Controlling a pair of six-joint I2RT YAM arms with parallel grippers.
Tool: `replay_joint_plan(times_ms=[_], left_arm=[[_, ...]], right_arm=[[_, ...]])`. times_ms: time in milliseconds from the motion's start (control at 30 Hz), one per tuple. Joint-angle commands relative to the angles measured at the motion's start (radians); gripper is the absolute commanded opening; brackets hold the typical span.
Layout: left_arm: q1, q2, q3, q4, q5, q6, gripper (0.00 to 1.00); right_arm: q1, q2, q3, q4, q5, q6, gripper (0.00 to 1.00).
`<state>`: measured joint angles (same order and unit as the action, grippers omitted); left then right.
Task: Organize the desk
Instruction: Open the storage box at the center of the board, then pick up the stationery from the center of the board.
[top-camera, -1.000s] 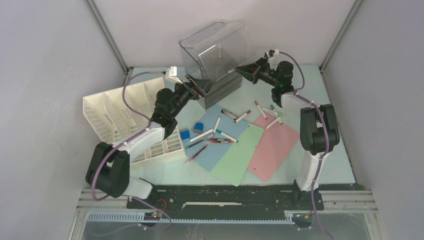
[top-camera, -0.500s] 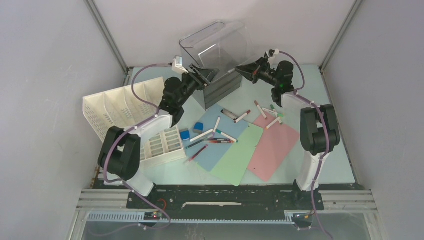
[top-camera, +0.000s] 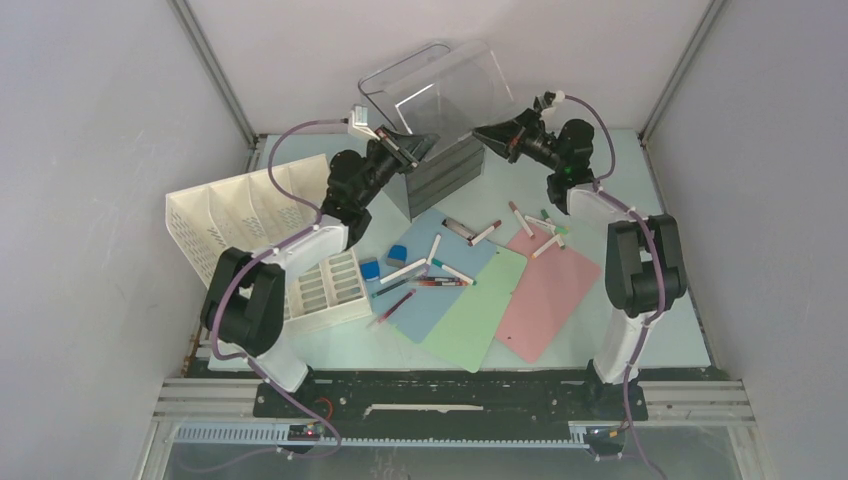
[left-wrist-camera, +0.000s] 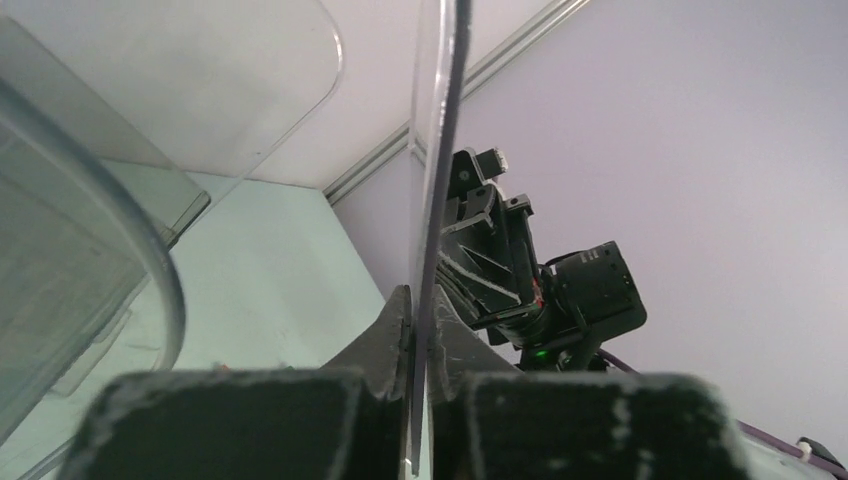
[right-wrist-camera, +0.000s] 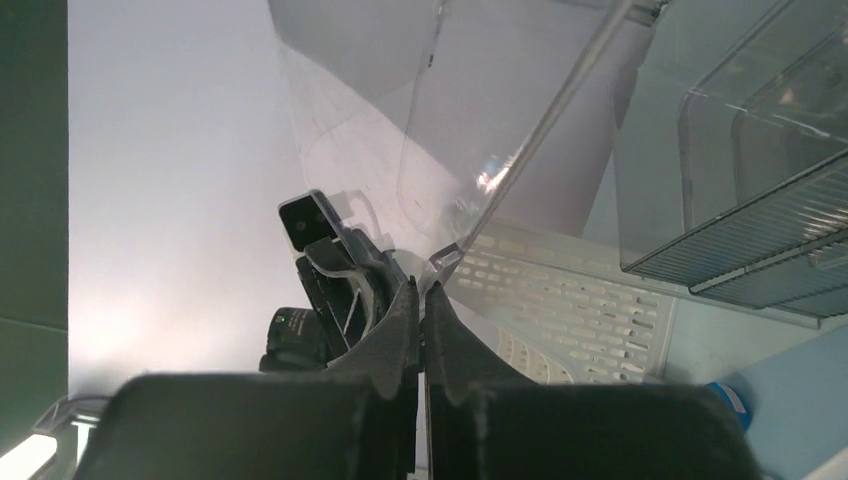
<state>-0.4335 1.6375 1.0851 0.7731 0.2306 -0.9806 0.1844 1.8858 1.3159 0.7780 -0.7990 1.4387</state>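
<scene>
Worktop look: large flat pale mint-green worktop (top-camera: 672, 330), matte and smooth, with grey walls (top-camera: 90, 150) around it and a black rail (top-camera: 450, 395) along its 6 o'clock edge.
Worktop place: it lies under everything, running from the arm bases to the back wall.
Worktop handling: judged rigid, heavy and fixed, so it is nothing to lift. Its smooth face probably lets sheets and pens slide. Hold belongs on the things lying on it, not on the surface itself.
Left fingers (left-wrist-camera: 385, 340): pinching a thin clear wall of the clear plastic drawer box (top-camera: 440, 100), the panel edge standing up between them.
Right fingers (right-wrist-camera: 395, 320): pressed together on a corner of another clear wall of the same box.
Box: at 12 o'clock, tilted, held at opposite sides. It is likely light and stiff, with slick walls that may slip or flex.
Rack: white slotted plastic file rack (top-camera: 230, 215) at 9 o'clock, with a white compartment tray (top-camera: 325, 290) beside it.
Centre: blue, green and pink flat sheets (top-camera: 475, 310) overlapping, scattered marker pens (top-camera: 440, 265) across them, and two small blue blocks (top-camera: 370, 268) at their 9 o'clock side.
</scene>
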Motion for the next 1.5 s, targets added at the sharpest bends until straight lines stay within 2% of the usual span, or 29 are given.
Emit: replay_joint_plan(times_ms=[0, 100, 133, 167, 333, 467, 600, 700, 900, 967, 1067, 1167, 1300, 1367, 1467], left_arm=[[0.010, -0.031, 0.011, 0.010, 0.022, -0.002, 0.02], [0.027, -0.041, 0.005, 0.022, 0.053, -0.020, 0.00], [0.034, -0.043, 0.002, 0.026, 0.066, -0.029, 0.00], [0.042, -0.046, 0.000, 0.029, 0.077, -0.036, 0.00], [0.074, -0.062, -0.005, 0.035, 0.154, -0.061, 0.00], [0.098, -0.083, -0.016, 0.034, 0.207, -0.070, 0.00], [0.118, -0.106, -0.023, 0.019, 0.241, -0.078, 0.00], [0.140, -0.119, -0.021, 0.012, 0.265, -0.106, 0.00], [0.171, -0.131, -0.003, 0.003, 0.298, -0.185, 0.00], [0.177, -0.131, 0.007, 0.000, 0.304, -0.206, 0.00], [0.183, -0.137, 0.021, -0.012, 0.300, -0.221, 0.00], [0.186, -0.142, 0.038, -0.052, 0.293, -0.225, 0.00], [0.189, -0.143, 0.049, -0.073, 0.282, -0.231, 0.00], [0.190, -0.143, 0.053, -0.077, 0.280, -0.235, 0.00], [0.189, -0.143, 0.056, -0.081, 0.274, -0.238, 0.00]], right_arm=[[0.006, -0.087, 0.008, 0.112, -0.102, -0.069, 0.08], [-0.016, -0.100, -0.019, 0.170, -0.192, -0.096, 0.29], [-0.026, -0.110, -0.037, 0.211, -0.218, -0.102, 0.41], [-0.039, -0.116, -0.050, 0.254, -0.255, -0.111, 0.48], [-0.111, -0.143, -0.097, 0.391, -0.391, -0.126, 0.69], [-0.174, -0.165, -0.111, 0.357, -0.420, -0.173, 0.78], [-0.213, -0.199, -0.111, 0.142, -0.411, -0.352, 0.81], [-0.198, -0.247, -0.110, -0.121, -0.383, -0.639, 0.81], [-0.045, -0.346, -0.022, -0.861, -0.246, -1.468, 0.85], [0.017, -0.360, -0.002, -1.009, -0.182, -1.674, 0.88], [0.105, -0.365, -0.001, -1.145, -0.137, -1.911, 0.91], [0.204, -0.348, -0.001, -1.249, -0.068, -2.091, 0.99], [0.363, -0.254, 0.067, -1.455, 0.008, -2.310, 1.00], [0.433, -0.191, 0.119, -1.501, 0.072, -2.325, 1.00], [0.506, -0.112, 0.159, -1.443, 0.143, -2.255, 1.00]])
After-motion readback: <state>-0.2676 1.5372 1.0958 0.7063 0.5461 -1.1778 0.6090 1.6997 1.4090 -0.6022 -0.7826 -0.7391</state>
